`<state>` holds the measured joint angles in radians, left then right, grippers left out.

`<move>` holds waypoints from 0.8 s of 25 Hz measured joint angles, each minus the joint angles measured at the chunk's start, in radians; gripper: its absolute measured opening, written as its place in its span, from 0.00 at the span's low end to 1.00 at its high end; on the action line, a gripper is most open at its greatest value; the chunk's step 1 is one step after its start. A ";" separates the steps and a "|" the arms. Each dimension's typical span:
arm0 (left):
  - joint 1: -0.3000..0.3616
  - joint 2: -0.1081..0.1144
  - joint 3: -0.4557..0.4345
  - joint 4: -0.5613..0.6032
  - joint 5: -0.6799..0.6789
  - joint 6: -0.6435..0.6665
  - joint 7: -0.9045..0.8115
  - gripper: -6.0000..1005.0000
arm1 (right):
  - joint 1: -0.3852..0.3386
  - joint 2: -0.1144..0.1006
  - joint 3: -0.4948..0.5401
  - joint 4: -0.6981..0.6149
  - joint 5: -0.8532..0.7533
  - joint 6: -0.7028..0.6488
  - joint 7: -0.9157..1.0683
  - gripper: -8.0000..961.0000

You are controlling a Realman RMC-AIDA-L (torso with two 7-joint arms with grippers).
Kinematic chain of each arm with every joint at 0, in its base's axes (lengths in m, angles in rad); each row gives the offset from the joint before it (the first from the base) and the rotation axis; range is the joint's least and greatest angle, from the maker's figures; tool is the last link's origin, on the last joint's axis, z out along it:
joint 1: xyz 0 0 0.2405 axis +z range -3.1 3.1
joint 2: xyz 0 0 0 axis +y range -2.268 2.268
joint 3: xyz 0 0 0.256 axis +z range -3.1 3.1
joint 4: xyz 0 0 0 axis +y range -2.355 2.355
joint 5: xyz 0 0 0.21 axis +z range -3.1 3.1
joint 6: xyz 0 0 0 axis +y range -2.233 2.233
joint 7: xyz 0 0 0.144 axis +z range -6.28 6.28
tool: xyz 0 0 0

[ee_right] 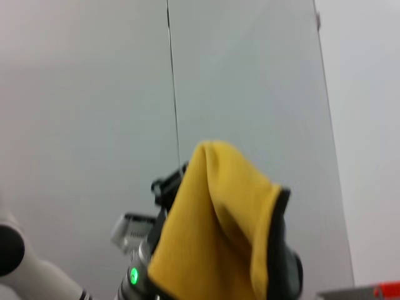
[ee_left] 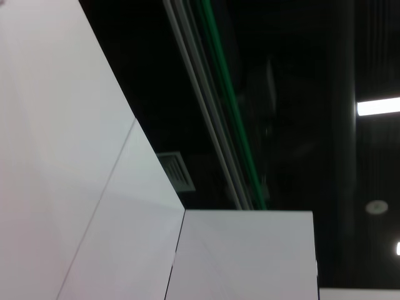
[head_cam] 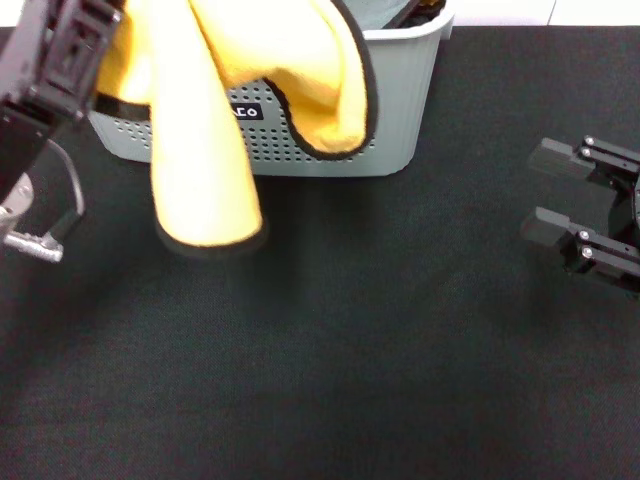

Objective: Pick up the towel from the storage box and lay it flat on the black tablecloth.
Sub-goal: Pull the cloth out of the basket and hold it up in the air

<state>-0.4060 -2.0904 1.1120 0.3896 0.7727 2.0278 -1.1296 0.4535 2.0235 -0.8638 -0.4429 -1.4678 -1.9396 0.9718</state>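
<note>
Two hands: my left hand [head_cam: 60, 60] is at 10 o'clock, high, holding the towel; its fingers are shut. My right hand [head_cam: 585, 215] waits at 3 o'clock, fingers apart, holding nothing.
Towel [head_cam: 215, 110]: lifted, hanging over the storage box [head_cam: 400, 100] front wall, lowest corner just above the black tablecloth [head_cam: 350, 380].
Handling: soft, light, limp; it folds itself.
Hold: I judge two neighbouring corners best.
</note>
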 joint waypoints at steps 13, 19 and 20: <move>-0.050 -0.008 0.074 -0.085 -0.028 0.001 0.097 0.01 | 0.122 0.004 -0.024 0.144 0.057 -0.017 -0.060 0.63; -0.079 -0.008 0.074 -0.126 -0.027 0.000 0.142 0.02 | 0.144 0.004 -0.043 0.161 0.063 -0.021 -0.074 0.63; -0.079 -0.009 0.074 -0.127 -0.027 0.000 0.144 0.02 | 0.148 0.004 -0.043 0.165 0.066 -0.020 -0.074 0.63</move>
<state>-0.4853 -2.0995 1.1858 0.2625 0.7461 2.0279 -0.9853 0.6013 2.0278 -0.9068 -0.2775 -1.4020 -1.9593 0.8974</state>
